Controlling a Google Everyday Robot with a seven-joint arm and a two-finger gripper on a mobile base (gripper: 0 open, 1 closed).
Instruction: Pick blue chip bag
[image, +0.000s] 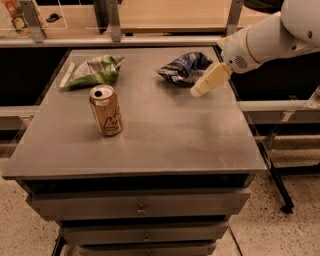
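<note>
Blue chip bag: seen lying crumpled on the table top, in the upper middle of the frame, right of centre and close to the far edge; dark blue foil with pale print patches is shown.

Gripper: found in the upper right part of the frame, pointed down and to the left, with its cream-coloured tip just beside the lower right edge of the blue chip bag; contact with the bag cannot be told.

Gripper state: it is wide apart, though only a single cream shape is presented to the camera. Nothing is seen to be held.

Arm: a white limb is seen entering from the upper right corner and slanting down to the gripper.

Green and white snack bag: laid flat in the upper left of the table top, well apart from the blue chip bag.

Gold can: stood upright left of centre, below the green and white snack bag, with its top opened.

Table: a grey top is shown across the middle of the frame.

Drawers: stacked under the table, along the lower part of the frame.
</note>
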